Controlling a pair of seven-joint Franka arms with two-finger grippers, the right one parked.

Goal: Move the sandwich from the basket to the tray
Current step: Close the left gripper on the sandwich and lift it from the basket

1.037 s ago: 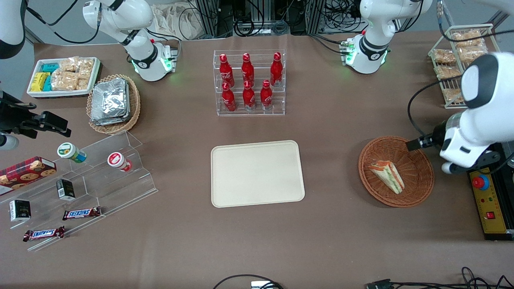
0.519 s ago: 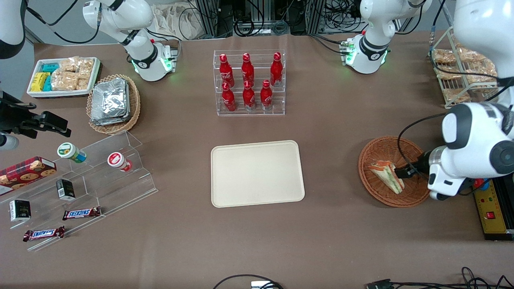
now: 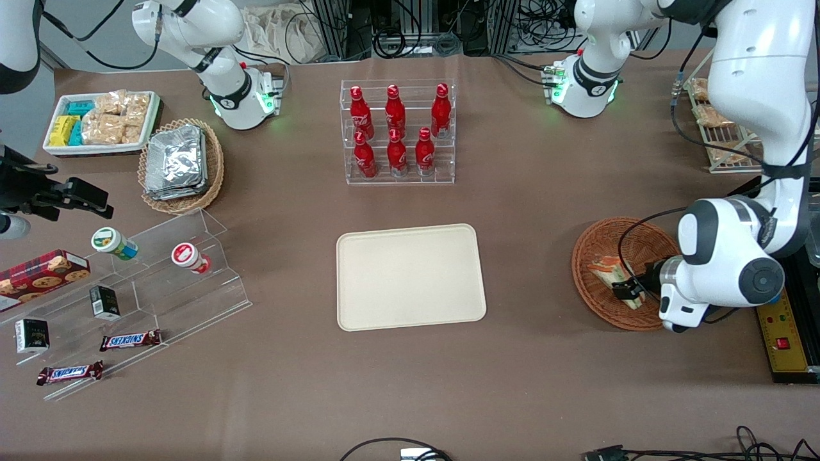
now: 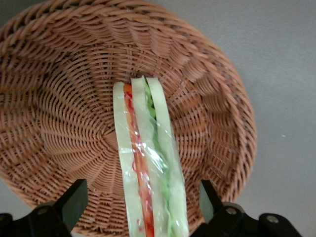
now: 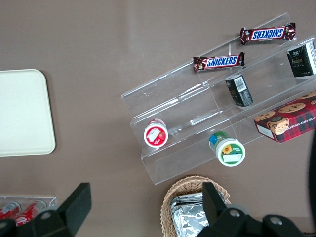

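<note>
Working from big to small: tray sits well off toward the parked arm's end of the table from my gripper, nothing on it yet. Basket is right under me, w/ the sandwich lying in it, not yet lifted. My gripper hangs low over the basket, fingers spread wide, one each side of the wedge, touching neither as far as I can tell. Key relation: the sandwich's long axis runs straight out from my palm, so the filling stripes line up w/ my fingers and the bread faces look toward the pads. I judge closing across the short width is the right squeeze; soft bread, so go gently. Then lift and carry over to the tray.
</note>
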